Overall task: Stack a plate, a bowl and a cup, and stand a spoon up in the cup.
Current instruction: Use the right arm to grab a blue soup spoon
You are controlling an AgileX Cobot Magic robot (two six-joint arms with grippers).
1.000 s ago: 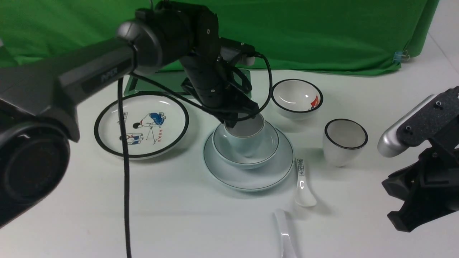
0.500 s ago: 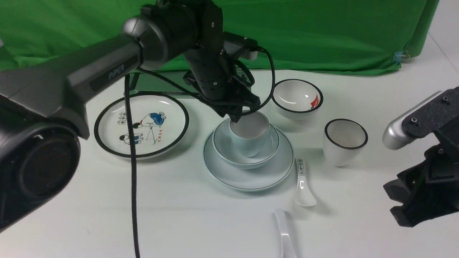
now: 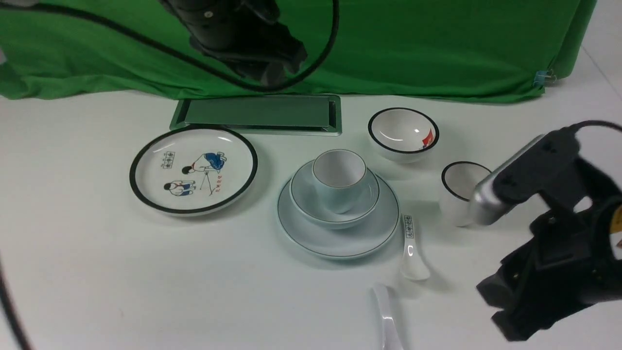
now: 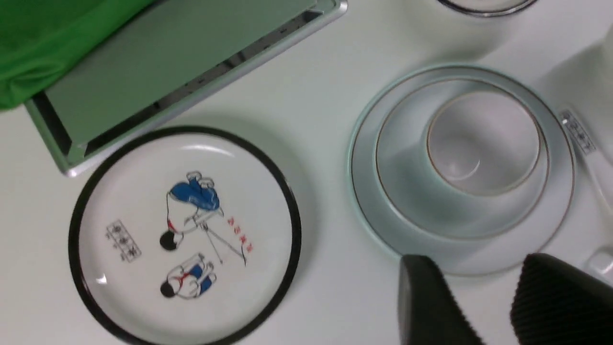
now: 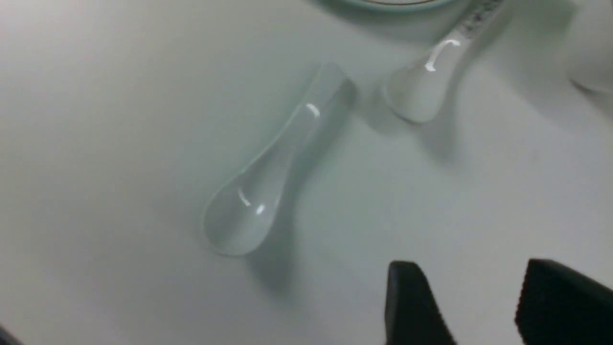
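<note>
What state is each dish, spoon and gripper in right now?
plate: flat on table, under the bowl
bowl: upright on the plate
cup: upright in the bowl, empty
plain spoon: lying on table, not in cup
printed spoon: lying beside the plate
cartoon plate: flat, empty
black-rimmed bowl: upright, empty
black-rimmed cup: upright, partly hidden
left gripper: open, empty
right gripper: open, empty

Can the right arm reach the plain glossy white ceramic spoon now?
Probably yes. The plain glossy white ceramic spoon lies apart from the white printed-handle spoon, and the open right gripper hangs nearby, empty.
</note>
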